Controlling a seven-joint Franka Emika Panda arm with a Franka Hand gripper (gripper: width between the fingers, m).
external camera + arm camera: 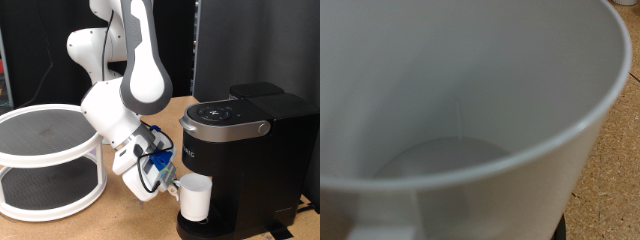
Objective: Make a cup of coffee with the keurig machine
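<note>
Keurig machine (245, 150) stands at the exterior view's right, black and boxy, silver-rimmed top closed, brew head overhanging the drip tray at its base. Arm descends from the exterior view's top centre, its wrist angled down toward the machine's front. Tiered round rack (50, 160), white with dark mesh shelves, sits well apart at the exterior view's left and plays no part at present.

Cup (195, 198) stands upright under the brew head, on or just above the tray; contact with the tray cannot be confirmed. Its long axis is vertical, mouth upward.

Gripper (168, 181) lies just beside the cup, on the side toward the exterior view's left, so the cup sits from the claw toward the machine. The wrist view is filled by the cup's white interior (470, 110), empty and dry, with the rim very close to the camera. Fingers appear to meet the cup's near wall or handle, but whether they are clamped on it or parted cannot be told.
</note>
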